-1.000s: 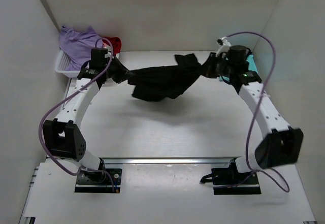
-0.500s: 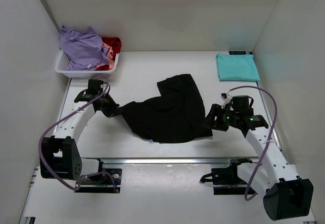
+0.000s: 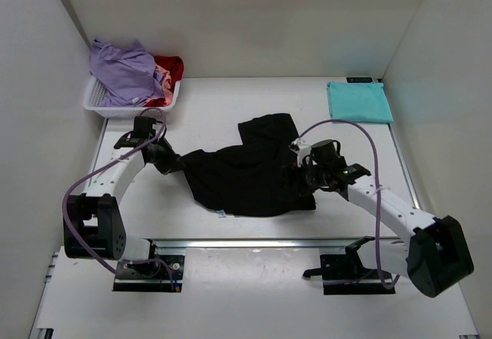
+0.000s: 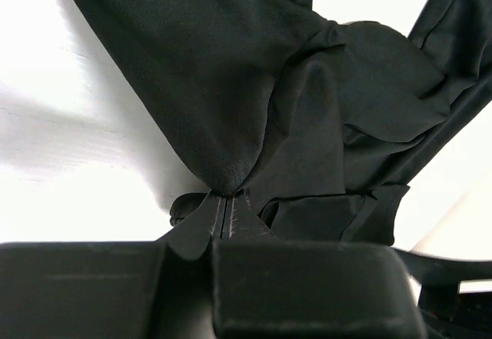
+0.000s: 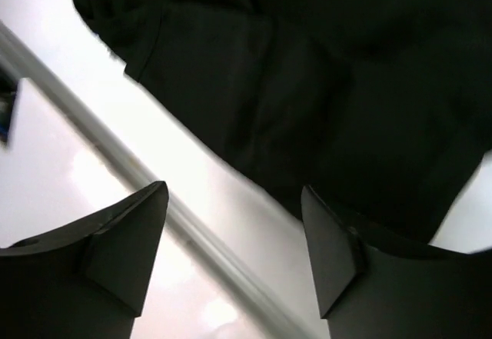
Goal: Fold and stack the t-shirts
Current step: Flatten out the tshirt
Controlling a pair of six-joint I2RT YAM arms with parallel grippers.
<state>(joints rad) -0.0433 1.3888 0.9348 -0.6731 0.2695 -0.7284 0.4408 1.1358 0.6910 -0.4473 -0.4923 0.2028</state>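
A black t-shirt (image 3: pixel 250 171) lies crumpled and spread on the white table (image 3: pixel 207 108), mid-table. My left gripper (image 3: pixel 173 162) is at its left edge, shut on a pinch of the black cloth (image 4: pixel 231 70), which fans out from the closed tips (image 4: pixel 225 197). My right gripper (image 3: pixel 301 176) hovers over the shirt's right side, open, with nothing between its fingers (image 5: pixel 234 193); black cloth (image 5: pixel 323 85) lies just beyond them. A folded teal t-shirt (image 3: pixel 359 101) lies at the back right. Lavender (image 3: pixel 123 66), red (image 3: pixel 175 66) and pink (image 3: pixel 160 75) t-shirts are heaped in the basket.
A white lattice basket (image 3: pixel 96 104) stands at the back left corner against the wall. A metal rail (image 3: pixel 254 241) runs along the table's near edge and also shows as a rail (image 5: pixel 154 193) in the right wrist view. White walls close in the left, right and back.
The black shirt came down from the air onto the table. My right gripper let go of it, opened and moved left over the cloth. My left gripper kept its hold.
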